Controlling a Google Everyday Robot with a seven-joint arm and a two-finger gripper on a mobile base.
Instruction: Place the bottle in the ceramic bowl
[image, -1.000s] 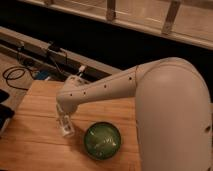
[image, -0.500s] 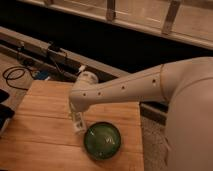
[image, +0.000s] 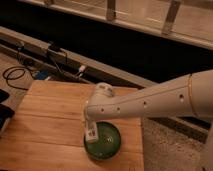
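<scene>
The dark-green ceramic bowl sits on the wooden table near its front right corner. My white arm reaches in from the right, and its gripper points down at the bowl's left rim. The gripper is shut on the small white bottle, which hangs upright with its pale label showing, its lower end just over the inner left edge of the bowl. The top of the bottle is hidden in the gripper.
The table's right edge runs just right of the bowl, with speckled floor beyond. Black cables and a plug strip lie on the floor at the left, behind the table. A low ledge and a dark wall run along the back.
The gripper has carried the bottle to the right across the table, from left of the bowl to over the bowl's left rim. The bowl has stayed in its place on the table.
</scene>
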